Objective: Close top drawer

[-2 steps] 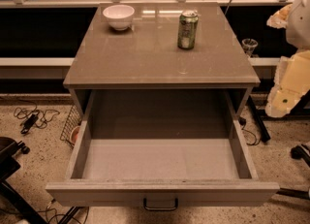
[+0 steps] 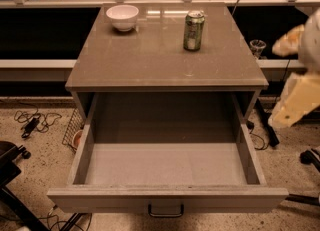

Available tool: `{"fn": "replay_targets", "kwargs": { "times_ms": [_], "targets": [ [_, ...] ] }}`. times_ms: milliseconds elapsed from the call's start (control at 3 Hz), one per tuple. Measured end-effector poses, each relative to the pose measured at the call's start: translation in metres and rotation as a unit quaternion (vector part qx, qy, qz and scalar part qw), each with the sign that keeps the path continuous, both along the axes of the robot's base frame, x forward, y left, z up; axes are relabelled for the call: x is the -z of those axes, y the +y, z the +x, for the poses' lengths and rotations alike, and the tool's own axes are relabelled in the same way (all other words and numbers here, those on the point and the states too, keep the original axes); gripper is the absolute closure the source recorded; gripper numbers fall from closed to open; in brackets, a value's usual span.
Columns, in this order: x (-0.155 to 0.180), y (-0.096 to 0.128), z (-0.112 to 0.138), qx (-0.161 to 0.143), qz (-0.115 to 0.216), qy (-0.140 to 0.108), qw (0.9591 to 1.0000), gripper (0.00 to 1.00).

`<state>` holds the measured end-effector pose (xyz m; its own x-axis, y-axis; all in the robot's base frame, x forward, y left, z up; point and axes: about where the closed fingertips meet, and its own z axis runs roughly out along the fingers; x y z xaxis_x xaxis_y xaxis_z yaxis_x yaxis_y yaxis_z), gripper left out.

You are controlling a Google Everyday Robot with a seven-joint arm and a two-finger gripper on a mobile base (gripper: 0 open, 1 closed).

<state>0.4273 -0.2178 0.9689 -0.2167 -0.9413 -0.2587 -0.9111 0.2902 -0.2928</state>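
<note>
The top drawer [image 2: 167, 199] of the grey-brown cabinet is pulled far out toward me and its deep box is empty. Its flat front panel is nearest me, with a small dark loop handle [image 2: 165, 210] at its centre. My gripper [image 2: 295, 102] is at the right edge of the view, pale and blurred. It hangs beside the cabinet's right side, above the floor and apart from the drawer.
On the cabinet top [image 2: 150, 60] stand a white bowl [image 2: 122, 16] at the back left and a green can [image 2: 193, 30] at the back right. Cables [image 2: 32, 122] lie on the floor to the left. A dark chair base [image 2: 10, 170] is at the lower left.
The pale arm at the right edge has shifted slightly downward. The drawer, bowl and can have not moved.
</note>
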Motion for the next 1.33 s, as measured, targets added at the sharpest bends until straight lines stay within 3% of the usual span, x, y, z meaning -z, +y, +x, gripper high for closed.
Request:
{"fn": "replay_targets", "kwargs": {
  "times_ms": [333, 667, 1000, 1333],
  "targets": [
    [0.041, -0.009, -0.034, 0.019, 0.056, -0.017, 0.9981, 0.41],
    [0.088, -0.017, -0.062, 0.042, 0.108, -0.039, 0.9925, 0.64],
    [0.155, -0.014, -0.092, 0.060, 0.165, -0.039, 0.9837, 0.88],
    [0.222, 0.003, -0.127, 0.056, 0.208, -0.002, 0.9766, 1.00]
  ]
}}
